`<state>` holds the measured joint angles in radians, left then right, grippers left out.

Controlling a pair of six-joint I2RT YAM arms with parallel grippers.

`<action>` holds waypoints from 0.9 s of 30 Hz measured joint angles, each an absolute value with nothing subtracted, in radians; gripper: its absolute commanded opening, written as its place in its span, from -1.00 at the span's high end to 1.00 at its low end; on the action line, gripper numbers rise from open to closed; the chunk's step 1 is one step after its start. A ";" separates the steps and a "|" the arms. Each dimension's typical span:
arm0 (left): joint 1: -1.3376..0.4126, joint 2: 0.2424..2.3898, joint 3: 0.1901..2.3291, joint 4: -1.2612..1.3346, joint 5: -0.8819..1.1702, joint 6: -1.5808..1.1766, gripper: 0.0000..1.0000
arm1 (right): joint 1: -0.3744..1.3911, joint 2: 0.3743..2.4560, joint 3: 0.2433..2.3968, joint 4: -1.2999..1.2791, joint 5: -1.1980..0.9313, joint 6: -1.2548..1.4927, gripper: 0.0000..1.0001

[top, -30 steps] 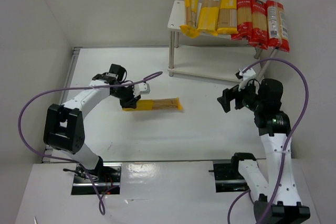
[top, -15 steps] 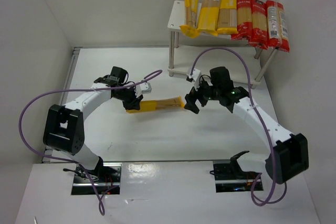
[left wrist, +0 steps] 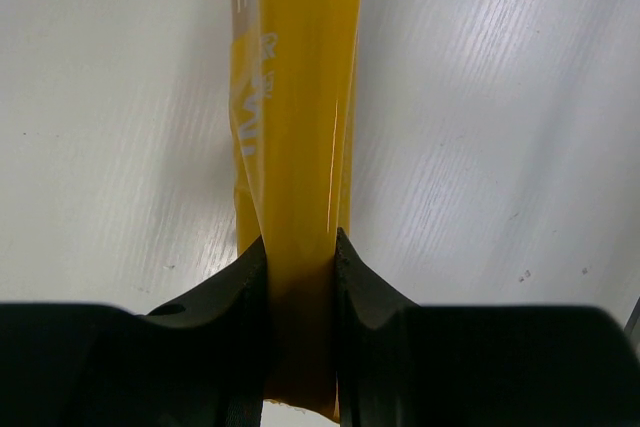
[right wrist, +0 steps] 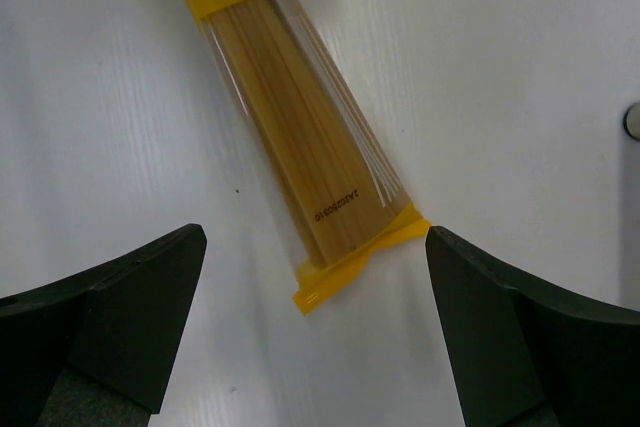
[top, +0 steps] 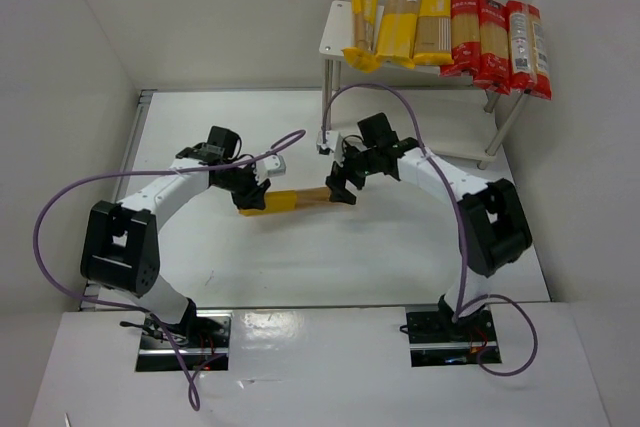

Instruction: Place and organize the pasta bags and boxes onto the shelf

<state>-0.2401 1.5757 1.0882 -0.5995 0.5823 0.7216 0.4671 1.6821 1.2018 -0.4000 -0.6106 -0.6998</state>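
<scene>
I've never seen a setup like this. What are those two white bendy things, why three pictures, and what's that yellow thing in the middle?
They are two robot arms bolted to a white table, each ending in a two-finger gripper. The wide picture is from a camera above and behind them; each close-up is from a camera on one wrist. The left gripper is clamped on one end of a yellow spaghetti packet. The right gripper is open, its fingers either side of the packet's other end, not touching it. At the back stands a small white shelf with yellow packets and red packets on its top board.
</scene>
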 measured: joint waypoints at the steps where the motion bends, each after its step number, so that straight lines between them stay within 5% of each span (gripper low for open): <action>1: -0.235 1.574 1.088 -0.602 0.584 0.722 1.00 | 0.469 1.717 1.231 -0.418 -0.619 -0.724 -0.97; 14: -0.201 1.540 1.071 -0.613 0.616 0.727 1.00 | 0.511 2.025 1.551 -0.735 -0.698 -1.007 -0.97; 27: -0.201 1.540 1.061 -0.612 0.638 0.728 1.00 | 0.534 2.122 1.625 -0.823 -0.742 -1.055 -0.97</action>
<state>-0.2012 1.5402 1.0615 -0.6125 0.6376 0.7284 0.5343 2.1216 1.6249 -0.8230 -0.7422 -1.0546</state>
